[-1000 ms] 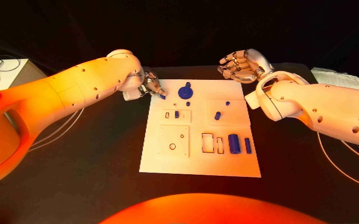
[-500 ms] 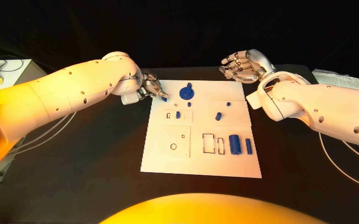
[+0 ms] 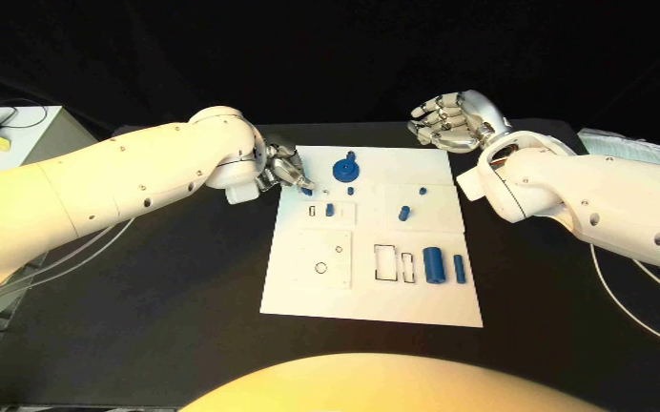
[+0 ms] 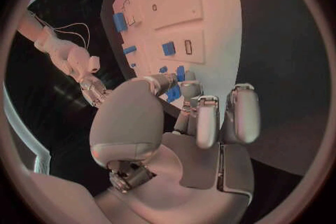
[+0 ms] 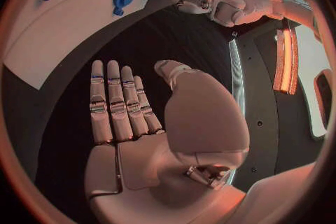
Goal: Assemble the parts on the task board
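Observation:
The white task board [image 3: 319, 290] lies in the middle of the black table. My left hand [image 3: 282, 168] hovers at the board's far left corner and pinches a small blue part [image 3: 302, 184] between thumb and fingertips. In the left wrist view this blue part [image 4: 173, 93] sits at the fingertips, over the board's edge [image 4: 210, 11]. A round blue part [image 3: 348, 165] stands just beside it on the board. My right hand [image 3: 448, 121] is off the far right corner, fingers straight and holding nothing; in the right wrist view this hand [image 5: 122, 109] is flat above the dark table.
Small blue parts [image 3: 404, 212] stand in the board's middle rows. A blue cylinder [image 3: 433, 264] and a blue bar [image 3: 458, 268] lie near the right edge. Several slots [image 3: 320, 268] are cut in the board. A white box [image 3: 28, 131] stands far left.
My left hand has shifted slightly nearer along the board's left edge, with the small blue part still pinched. The right hand has hardly moved.

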